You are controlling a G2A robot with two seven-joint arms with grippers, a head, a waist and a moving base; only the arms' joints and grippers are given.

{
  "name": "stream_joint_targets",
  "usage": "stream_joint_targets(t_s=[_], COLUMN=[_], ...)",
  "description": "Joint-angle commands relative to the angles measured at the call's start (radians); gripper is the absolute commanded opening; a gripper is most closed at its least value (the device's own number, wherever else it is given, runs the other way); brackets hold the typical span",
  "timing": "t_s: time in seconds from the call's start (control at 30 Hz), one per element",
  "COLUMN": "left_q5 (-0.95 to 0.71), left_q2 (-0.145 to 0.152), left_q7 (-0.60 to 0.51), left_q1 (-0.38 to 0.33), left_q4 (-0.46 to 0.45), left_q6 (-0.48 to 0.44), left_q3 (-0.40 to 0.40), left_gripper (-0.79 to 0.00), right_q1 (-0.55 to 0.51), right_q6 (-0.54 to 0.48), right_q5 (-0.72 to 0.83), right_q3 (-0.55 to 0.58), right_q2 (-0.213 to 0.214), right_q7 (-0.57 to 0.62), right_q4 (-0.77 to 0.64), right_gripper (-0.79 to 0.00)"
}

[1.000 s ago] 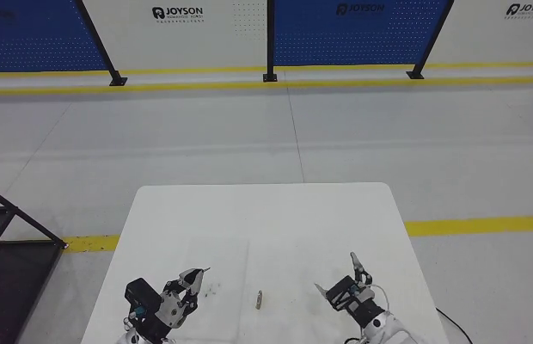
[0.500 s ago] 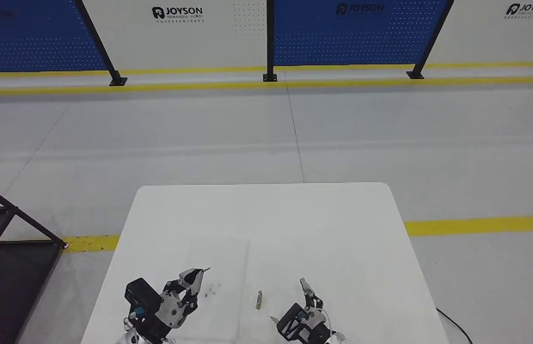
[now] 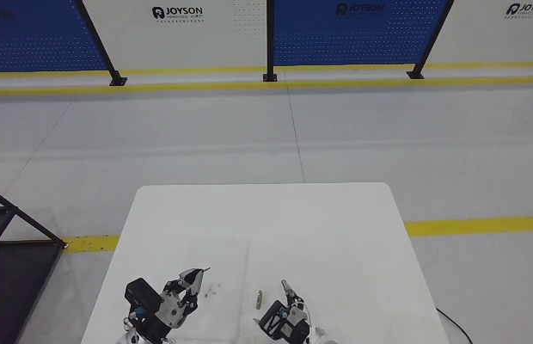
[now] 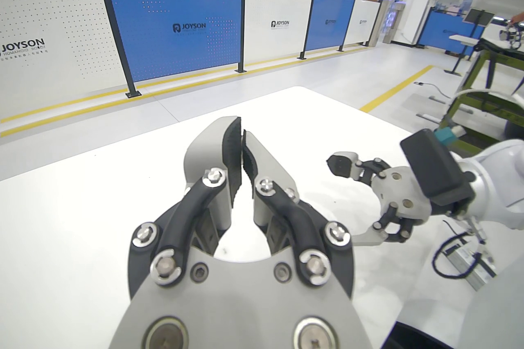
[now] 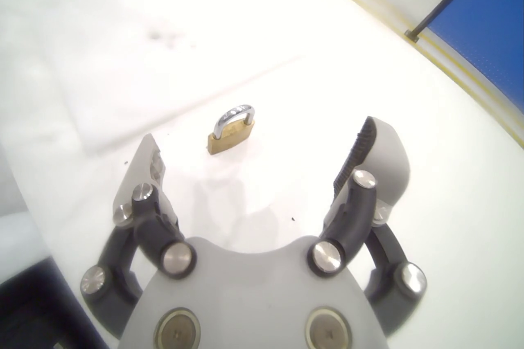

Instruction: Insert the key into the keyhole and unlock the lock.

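Observation:
A small brass padlock [image 3: 259, 299] with a steel shackle stands upright on the white table [image 3: 335, 224]. In the right wrist view the padlock [image 5: 231, 133] rests just beyond the fingertips of my open right gripper [image 5: 258, 138], between the lines of its two fingers. Seen from above, the right gripper [image 3: 269, 304] sits right beside the lock near the table's front edge. My left gripper [image 3: 196, 275] hangs to the left of the lock, apart from it, fingers pressed together [image 4: 241, 138]. A thin sliver, apparently the key [image 3: 206, 270], sticks out from its tip. The right gripper [image 4: 348, 203] appears open there too.
A faint rectangular mat outline [image 3: 219, 275] and a few dark specks [image 3: 206, 292] mark the table between the arms. A black frame [image 3: 17, 232] stands off the table's left side. The far half of the table is bare.
My right gripper has moved left along the front of the table, from the right side up to the padlock. The left gripper and the padlock have stayed put.

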Motion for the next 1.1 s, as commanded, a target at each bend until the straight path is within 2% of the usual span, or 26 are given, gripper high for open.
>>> stream_joint_targets(t_s=[0.0, 0.07, 0.13, 0.23, 0.3, 0.37, 0.73, 0.9, 1.07], left_q5=[0.0, 0.0, 0.0, 0.0, 0.0, 0.0, 0.0, 0.0, 0.0], left_q2=[0.0, 0.0, 0.0, 0.0, 0.0, 0.0, 0.0, 0.0, 0.0], left_q7=[0.0, 0.0, 0.0, 0.0, 0.0, 0.0, 0.0, 0.0, 0.0], left_q1=[0.0, 0.0, 0.0, 0.0, 0.0, 0.0, 0.0, 0.0, 0.0], left_q4=[0.0, 0.0, 0.0, 0.0, 0.0, 0.0, 0.0, 0.0, 0.0], left_q6=[0.0, 0.0, 0.0, 0.0, 0.0, 0.0, 0.0, 0.0, 0.0], left_q3=[0.0, 0.0, 0.0, 0.0, 0.0, 0.0, 0.0, 0.0, 0.0], left_gripper=[-0.785, -0.785, -0.785, -0.785, -0.785, -0.785, -0.785, -0.785, -0.785], right_q1=[0.018, 0.034, 0.046, 0.06, 0.071, 0.086, 0.15, 0.153, 0.152], right_q6=[-0.003, -0.004, -0.009, -0.014, -0.013, -0.016, -0.002, 0.003, 0.0], right_q5=[0.016, 0.025, 0.037, 0.044, 0.054, 0.073, 0.108, 0.107, 0.106], right_q3=[-0.011, -0.022, -0.03, -0.039, -0.047, -0.056, -0.103, -0.105, -0.106], right_q2=[-0.005, -0.009, -0.012, -0.015, -0.018, -0.023, -0.045, -0.046, -0.046], right_q7=[0.017, 0.025, 0.029, 0.033, 0.04, 0.05, 0.086, 0.085, 0.083], right_q4=[0.02, 0.038, 0.051, 0.065, 0.075, 0.087, 0.151, 0.152, 0.149], right_gripper=[0.0, 0.0, -0.046, -0.219, -0.271, -0.369, -0.434, -0.499, -0.631])
